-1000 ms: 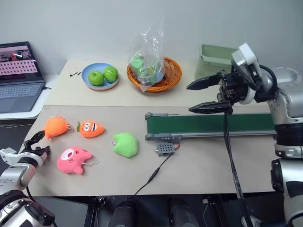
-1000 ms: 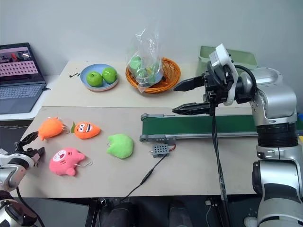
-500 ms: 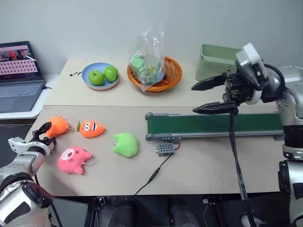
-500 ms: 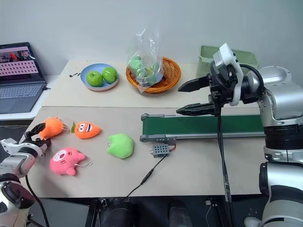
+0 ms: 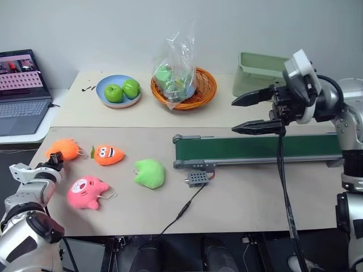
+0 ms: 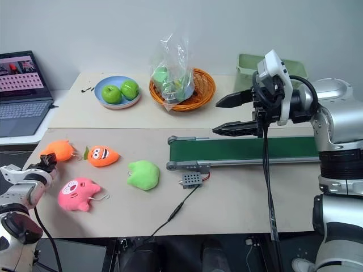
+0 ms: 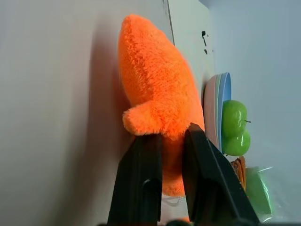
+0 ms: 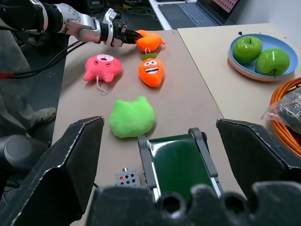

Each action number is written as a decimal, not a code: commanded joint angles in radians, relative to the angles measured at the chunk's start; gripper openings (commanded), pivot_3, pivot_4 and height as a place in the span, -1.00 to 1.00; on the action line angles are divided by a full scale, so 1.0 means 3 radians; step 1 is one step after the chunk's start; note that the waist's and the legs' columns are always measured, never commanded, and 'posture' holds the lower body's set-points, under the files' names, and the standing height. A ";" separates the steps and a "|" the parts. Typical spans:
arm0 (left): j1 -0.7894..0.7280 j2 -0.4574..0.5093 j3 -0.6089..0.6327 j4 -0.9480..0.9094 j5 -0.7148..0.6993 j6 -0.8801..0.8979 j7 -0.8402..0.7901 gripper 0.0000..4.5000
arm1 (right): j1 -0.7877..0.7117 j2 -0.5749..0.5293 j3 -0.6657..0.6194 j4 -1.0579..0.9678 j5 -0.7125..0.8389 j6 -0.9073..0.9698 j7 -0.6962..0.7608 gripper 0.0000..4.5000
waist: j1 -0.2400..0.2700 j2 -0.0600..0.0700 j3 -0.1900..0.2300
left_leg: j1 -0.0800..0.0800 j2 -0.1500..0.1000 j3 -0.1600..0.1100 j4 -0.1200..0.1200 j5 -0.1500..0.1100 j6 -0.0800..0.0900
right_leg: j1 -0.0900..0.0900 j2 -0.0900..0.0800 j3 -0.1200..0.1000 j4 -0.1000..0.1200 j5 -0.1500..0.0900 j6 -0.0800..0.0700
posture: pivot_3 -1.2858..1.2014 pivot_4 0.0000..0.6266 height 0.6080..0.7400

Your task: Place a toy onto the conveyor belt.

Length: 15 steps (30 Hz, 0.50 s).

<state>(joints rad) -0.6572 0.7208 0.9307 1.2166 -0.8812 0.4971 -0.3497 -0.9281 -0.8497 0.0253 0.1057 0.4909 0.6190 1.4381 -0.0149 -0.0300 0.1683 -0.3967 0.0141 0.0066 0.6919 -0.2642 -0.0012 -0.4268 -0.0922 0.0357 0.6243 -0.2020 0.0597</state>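
Note:
The toy (image 5: 63, 148), a fuzzy bright-orange blob, lies near the table's left edge. My left gripper (image 5: 55, 160) is shut on its near side; in the left wrist view the two black fingers (image 7: 141, 174) pinch a lobe of the toy (image 7: 157, 94) while it rests on the table. The conveyor belt (image 5: 255, 150), dark green in a grey frame, runs along the right half of the table. Above the belt my right gripper (image 5: 233, 116) hangs open with nothing in it, pointing left. The right wrist view shows the belt's end (image 8: 181, 167) and the toy (image 8: 149, 40).
An orange carrot plush (image 5: 108, 154), a pink plush (image 5: 86, 192) and a green plush (image 5: 150, 173) lie between the toy and the belt. A grey control box (image 5: 197, 179) with a cable sits by the belt. Behind are a plate of apples (image 5: 118, 90), a basket (image 5: 183, 85), a green bin (image 5: 261, 71) and a laptop (image 5: 22, 90).
My left gripper moved forward to the toy and closed its open fingers on it. The right gripper stayed where it was, open.

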 commanded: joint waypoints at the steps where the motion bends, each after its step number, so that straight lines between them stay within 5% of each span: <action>1: -0.0013 0.0009 -0.0138 -0.0477 0.0168 -0.0235 0.0218 -0.70 | -0.0022 -0.0034 -0.0086 -0.0078 0.0021 -0.0058 -0.0028 1.00 | 0.0002 0.0000 0.0000 | -0.0001 0.0000 0.0000 0.0000 0.0000 0.0000 | 0.0000 0.0000 0.0000 0.0000 0.0000 0.0000 | 0.03 -0.52 1.00; 6: 0.0147 -0.0284 -0.0515 -0.1842 0.0430 -0.0293 0.0640 -0.70 | -0.0017 -0.0013 -0.0077 -0.0015 -0.0003 -0.0105 -0.0054 1.00 | 0.0013 -0.0001 0.0000 | -0.0007 0.0000 -0.0002 0.0002 0.0000 0.0000 | -0.0003 -0.0002 -0.0001 0.0000 0.0000 0.0000 | 0.03 -0.52 1.00; 10: 0.0385 -0.0353 -0.1568 -0.2976 0.1457 -0.0319 0.1132 -0.70 | -0.0020 0.0044 -0.0064 0.0019 0.0006 -0.0096 -0.0073 1.00 | 0.0031 -0.0001 0.0000 | -0.0010 -0.0003 -0.0004 0.0002 0.0000 0.0000 | -0.0004 -0.0005 -0.0001 -0.0002 0.0001 0.0000 | 0.03 -0.52 1.00; 15: 0.0340 -0.0303 -0.2316 -0.3727 0.2265 -0.0623 0.1182 -0.70 | -0.0019 0.0127 -0.0050 0.0061 -0.0029 -0.0122 -0.0136 1.00 | 0.0040 -0.0001 0.0000 | -0.0009 -0.0003 -0.0003 0.0002 0.0000 -0.0001 | -0.0004 -0.0002 0.0000 -0.0002 0.0001 -0.0001 | 0.03 -0.52 1.00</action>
<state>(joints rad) -0.5329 0.6025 0.2969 0.1981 -0.2978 0.3768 0.0089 -0.9237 -0.8082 0.0304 0.1285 0.4804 0.6029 1.4104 -0.0030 -0.0304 0.1683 -0.3999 0.0132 0.0059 0.6924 -0.2642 -0.0014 -0.4282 -0.0929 0.0357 0.6236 -0.2016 0.0595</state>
